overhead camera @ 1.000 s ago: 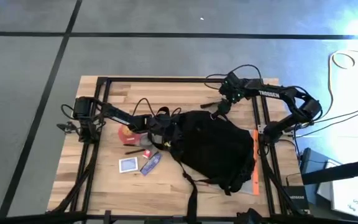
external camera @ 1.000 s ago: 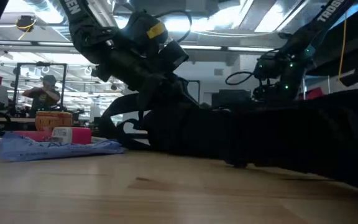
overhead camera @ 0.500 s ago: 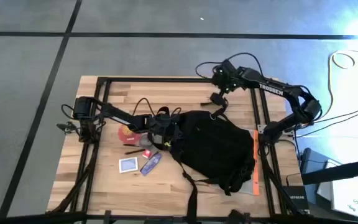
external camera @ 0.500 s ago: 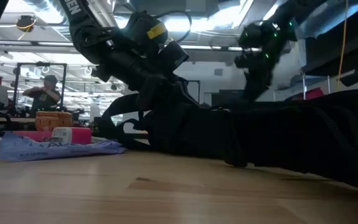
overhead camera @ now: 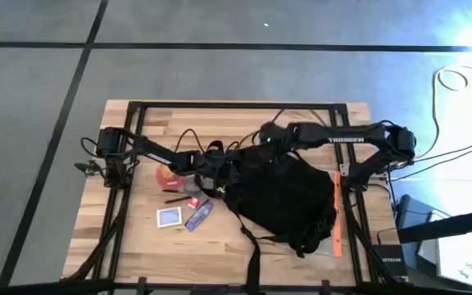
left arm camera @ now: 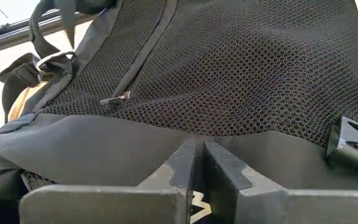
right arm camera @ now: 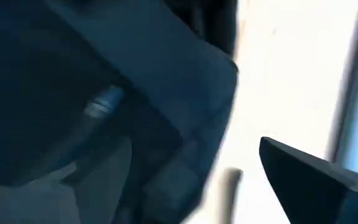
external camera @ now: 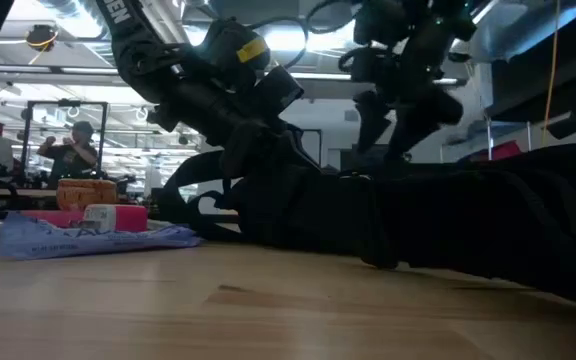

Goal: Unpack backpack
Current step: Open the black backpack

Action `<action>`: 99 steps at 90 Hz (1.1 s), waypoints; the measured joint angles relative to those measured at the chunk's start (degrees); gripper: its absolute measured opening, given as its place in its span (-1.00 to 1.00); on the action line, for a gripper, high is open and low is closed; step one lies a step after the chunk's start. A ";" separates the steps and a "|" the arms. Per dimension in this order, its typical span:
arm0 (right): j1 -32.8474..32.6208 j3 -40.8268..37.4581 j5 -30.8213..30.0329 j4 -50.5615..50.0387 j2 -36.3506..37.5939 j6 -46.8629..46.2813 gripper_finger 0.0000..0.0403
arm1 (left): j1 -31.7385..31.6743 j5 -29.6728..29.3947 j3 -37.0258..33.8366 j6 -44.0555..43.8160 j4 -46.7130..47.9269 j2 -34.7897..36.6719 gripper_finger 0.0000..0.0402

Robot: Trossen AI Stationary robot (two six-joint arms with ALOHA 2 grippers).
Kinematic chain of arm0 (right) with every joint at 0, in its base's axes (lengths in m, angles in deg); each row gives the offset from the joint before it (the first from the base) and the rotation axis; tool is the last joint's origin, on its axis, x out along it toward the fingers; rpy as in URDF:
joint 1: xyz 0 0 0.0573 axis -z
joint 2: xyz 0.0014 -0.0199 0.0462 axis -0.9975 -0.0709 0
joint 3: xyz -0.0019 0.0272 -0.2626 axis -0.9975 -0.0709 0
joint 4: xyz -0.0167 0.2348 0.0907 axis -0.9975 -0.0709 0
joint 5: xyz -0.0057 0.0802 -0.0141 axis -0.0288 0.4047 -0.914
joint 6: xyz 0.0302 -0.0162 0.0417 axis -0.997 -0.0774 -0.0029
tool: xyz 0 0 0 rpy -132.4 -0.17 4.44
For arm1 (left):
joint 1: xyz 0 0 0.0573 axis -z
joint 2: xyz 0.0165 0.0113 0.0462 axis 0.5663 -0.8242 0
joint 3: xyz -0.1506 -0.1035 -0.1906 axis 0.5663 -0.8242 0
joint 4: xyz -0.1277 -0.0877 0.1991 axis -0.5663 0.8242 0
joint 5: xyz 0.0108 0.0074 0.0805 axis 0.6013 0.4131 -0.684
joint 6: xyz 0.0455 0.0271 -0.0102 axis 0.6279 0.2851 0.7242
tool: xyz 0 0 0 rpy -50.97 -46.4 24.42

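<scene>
- Left gripper (left arm camera: 197, 163) is pressing against the backpack (overhead camera: 289, 197) at its end nearest the left edge of the desk (overhead camera: 220, 123); in the left wrist view its two fingers (left arm camera: 179, 165) are lying nearly together, with only a thin slit between them, and whether any fabric is pinched there I cannot tell.
- Right gripper (overhead camera: 266, 138) is hanging over the backpack's upper end, toward the far edge of the desk; its fingers look spread in the low view, and nothing is showing between them.
- Black backpack is lying flat across the middle and right half of the desk, its straps (overhead camera: 251, 250) trailing toward the near edge; in the left wrist view a zipper pull (left arm camera: 115, 98) is resting on the mesh panel (left arm camera: 229, 68), just beyond the left gripper.
- Several small things are sitting on the desk beside the bag, near the left gripper: a red item (overhead camera: 165, 174), a small white card-like piece (overhead camera: 169, 216) and a blue packet (overhead camera: 199, 215).
- Judging from this, the step in hand seems to be steadying the bag with the left arm while the right arm is coming in to reach the opening.
- Next move is probably calling for the right gripper to descend onto the opening or zipper near the left gripper, keeping clear of the loose straps and the other arm.
</scene>
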 joint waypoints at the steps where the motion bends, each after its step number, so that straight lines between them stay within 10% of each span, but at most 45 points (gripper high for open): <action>1: -0.39 0.00 -0.98 0.02 -0.18 0.40 0.64 | 0.00 0.00 0.00 -0.01 -0.01 0.00 -0.92; 99: -3.06 0.07 15.35 3.29 -11.41 8.48 -0.17 | -0.04 -0.24 0.00 -1.67 0.22 0.00 -0.92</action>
